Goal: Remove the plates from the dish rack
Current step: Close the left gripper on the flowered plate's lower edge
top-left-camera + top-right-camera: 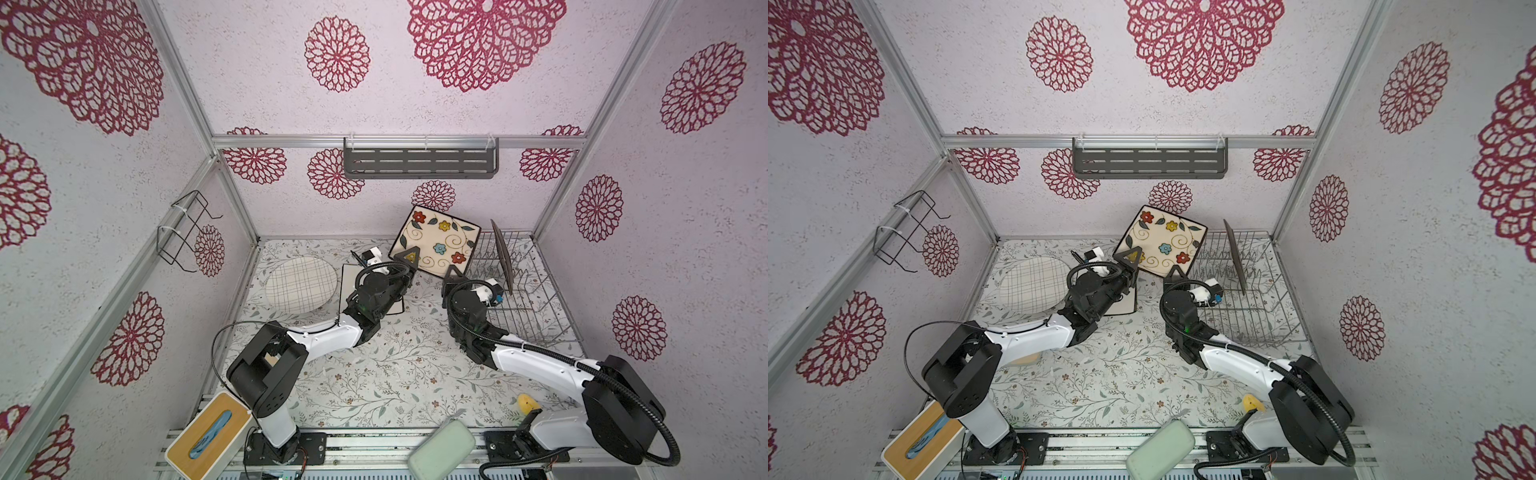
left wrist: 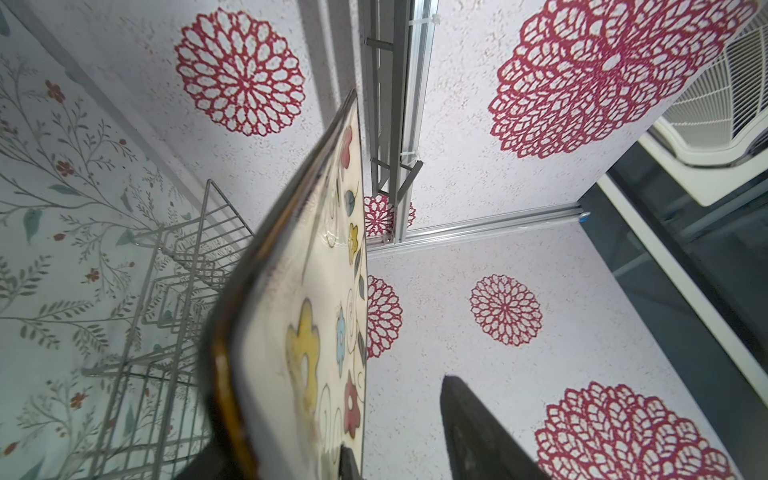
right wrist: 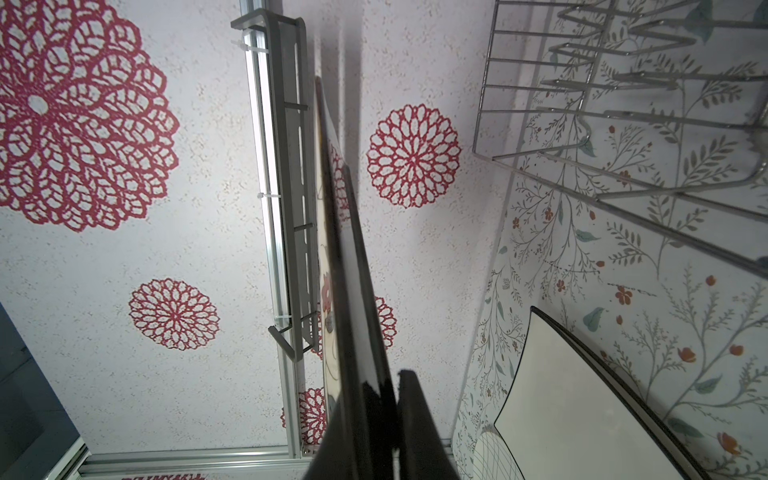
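Note:
A cream floral plate (image 1: pixel 436 241) hangs tilted in the air, left of the silver dish rack (image 1: pixel 536 299). My right gripper (image 1: pixel 454 274) is shut on its lower edge; the right wrist view shows the fingers (image 3: pixel 411 415) pinching the rim. My left gripper (image 1: pixel 409 255) straddles the plate's left corner, open, and one finger (image 2: pixel 478 436) stands off the plate's face (image 2: pixel 291 332). A dark plate (image 1: pixel 500 257) stands on edge in the rack. A round grid-lined plate (image 1: pixel 301 284) and a black-rimmed white plate (image 1: pixel 348 291) lie flat on the table, the white one partly under my left arm.
A dark grey slotted shelf (image 1: pixel 419 162) hangs on the back wall above the plate. A black wire holder (image 1: pixel 183 232) is fixed to the left wall. At the front edge sit a tissue box (image 1: pixel 208 436), a pale green pad (image 1: pixel 442 451) and a yellow object (image 1: pixel 525 403).

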You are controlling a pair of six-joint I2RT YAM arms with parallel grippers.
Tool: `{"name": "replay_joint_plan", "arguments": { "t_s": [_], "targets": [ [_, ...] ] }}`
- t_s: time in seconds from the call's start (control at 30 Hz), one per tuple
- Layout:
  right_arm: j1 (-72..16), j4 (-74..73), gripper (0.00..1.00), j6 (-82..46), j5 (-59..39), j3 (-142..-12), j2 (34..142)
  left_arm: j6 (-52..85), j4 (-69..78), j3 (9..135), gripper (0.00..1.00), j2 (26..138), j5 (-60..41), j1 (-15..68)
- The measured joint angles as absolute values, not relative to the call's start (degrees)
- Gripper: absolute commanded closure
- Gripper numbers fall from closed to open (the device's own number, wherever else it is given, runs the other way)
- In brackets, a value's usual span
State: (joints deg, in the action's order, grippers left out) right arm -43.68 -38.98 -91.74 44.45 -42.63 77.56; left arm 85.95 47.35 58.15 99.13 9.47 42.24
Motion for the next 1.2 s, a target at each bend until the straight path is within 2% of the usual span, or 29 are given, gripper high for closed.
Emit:
{"name": "replay_joint_plan", "arguments": {
  "t_s": [0.4, 0.63, 0.83, 1.0, 1.2],
  "targets": [
    [-43.7, -39.1, 1.00, -92.5, 44.8, -43.0, 78.4, 87.2, 48.6, 59.9, 0.52, 102.0, 8.4, 42.4],
    [-43.8, -39.1, 1.00, -92.5, 44.7, -44.4, 78.9, 87.3, 48.6, 61.6, 0.52, 102.8, 8.0, 42.9],
    [-43.8, -39.3, 1.00, -92.5, 44.7, -44.4, 78.8, 87.7, 48.0, 61.6, 0.67, 102.9, 8.1, 43.0],
    [-43.8, -39.4, 1.00, -92.1, 44.7, -44.4, 78.8, 87.7, 47.7, 61.7, 0.72, 103.2, 8.1, 43.0],
    [-43.9, -39.9, 1.00, -89.6, 44.8, -44.4, 78.7, 88.3, 46.8, 62.0, 0.87, 103.2, 8.2, 43.0]
  ]
}}
